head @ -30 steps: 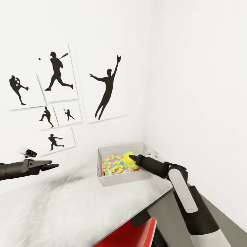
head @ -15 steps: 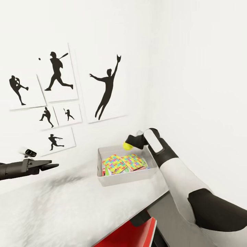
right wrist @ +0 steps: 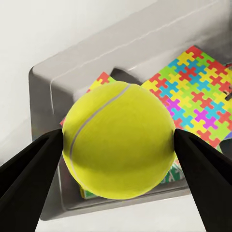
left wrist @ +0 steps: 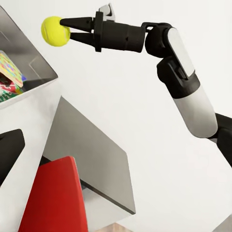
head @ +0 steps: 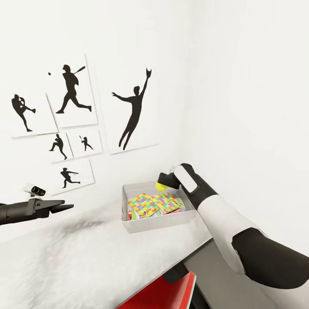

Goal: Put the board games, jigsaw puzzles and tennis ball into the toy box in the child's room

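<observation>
Yellow-green tennis ball (head: 161,186) pinched between the black jaws of the right gripper (head: 162,183), held in the air above the far edge of the toy box (head: 156,222). Right wrist view: ball (right wrist: 119,140) fills the gap between the two fingers (right wrist: 29,171), white seam curving across it; box and its contents lie directly beyond. Left wrist view: same ball (left wrist: 55,31) at the fingertips of the right gripper (left wrist: 62,30), clear of the box rim (left wrist: 29,65).

Toy box: light grey, sloped walls, no lid, sitting on the pale tabletop (head: 86,257) near the room corner. Inside, two jigsaw puzzles side by side, the left one (head: 143,204) and the right one (head: 169,202), both covered in multicolour interlocking pieces. A red-and-green printed edge (head: 130,213) shows beneath them at the box's left side; cannot tell which box it belongs to.

Left gripper (head: 68,208) hangs over the tabletop well to the left of the box, jaws wide open, nothing between them.

Wall behind: black baseball-player silhouette pictures (head: 73,92), largest a leaping catcher (head: 134,109).

Red chair seat (head: 163,294) just below the tabletop's near edge; lower dark grey section (left wrist: 92,154) adjoins the tabletop on the right
</observation>
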You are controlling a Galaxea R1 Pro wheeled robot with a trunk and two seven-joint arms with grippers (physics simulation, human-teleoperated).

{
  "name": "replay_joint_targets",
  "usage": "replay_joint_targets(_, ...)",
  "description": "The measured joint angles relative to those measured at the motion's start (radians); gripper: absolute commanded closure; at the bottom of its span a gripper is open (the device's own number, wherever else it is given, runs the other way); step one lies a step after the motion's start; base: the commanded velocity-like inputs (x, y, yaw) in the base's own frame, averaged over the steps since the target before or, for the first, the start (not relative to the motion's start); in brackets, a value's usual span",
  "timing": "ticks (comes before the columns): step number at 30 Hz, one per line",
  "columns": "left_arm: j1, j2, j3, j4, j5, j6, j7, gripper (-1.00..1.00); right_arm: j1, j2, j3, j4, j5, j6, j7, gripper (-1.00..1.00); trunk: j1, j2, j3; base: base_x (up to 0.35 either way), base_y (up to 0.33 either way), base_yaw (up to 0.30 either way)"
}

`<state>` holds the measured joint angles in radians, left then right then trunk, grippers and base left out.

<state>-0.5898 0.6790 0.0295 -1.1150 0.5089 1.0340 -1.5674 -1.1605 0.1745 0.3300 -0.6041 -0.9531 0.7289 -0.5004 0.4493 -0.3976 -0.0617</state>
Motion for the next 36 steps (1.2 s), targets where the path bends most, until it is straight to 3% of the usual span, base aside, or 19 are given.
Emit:
replay_joint_targets(6, 0.0, 0.001, 0.0, 0.0, 0.001, 0.0, 0.0, -1.0, 0.0, 0.0, 0.003, 0.002, 0.002, 0.0, -0.026, 1.0, 0.0, 0.0, 0.0, 0.0, 0.0, 0.0)
replay_joint_targets(17, 0.0, 0.002, 0.0, 0.0, 0.001, 0.0, 0.0, -1.0, 0.0, 0.0, 0.001, 0.006, -0.003, 0.009, -0.222, 1.0, 0.0, 0.0, 0.0, 0.0, 0.0, 0.0)
replay_joint_targets(31, 0.0, 0.004, -0.001, -0.007, 0.006, 0.0, 0.0, -1.0, 0.004, 0.0, 0.004, -0.003, -0.001, 0.013, -0.241, 1.0, 0.0, 0.0, -0.002, 0.0, 0.0, 0.0)
replay_joint_targets(36, 0.0, 0.012, -0.006, -0.021, 0.063, 0.0, 0.0, -1.0, 0.005, 0.0, 0.004, -0.003, 0.0, 0.012, -0.253, 1.0, 0.0, 0.0, -0.009, 0.0, 0.0, 0.0)
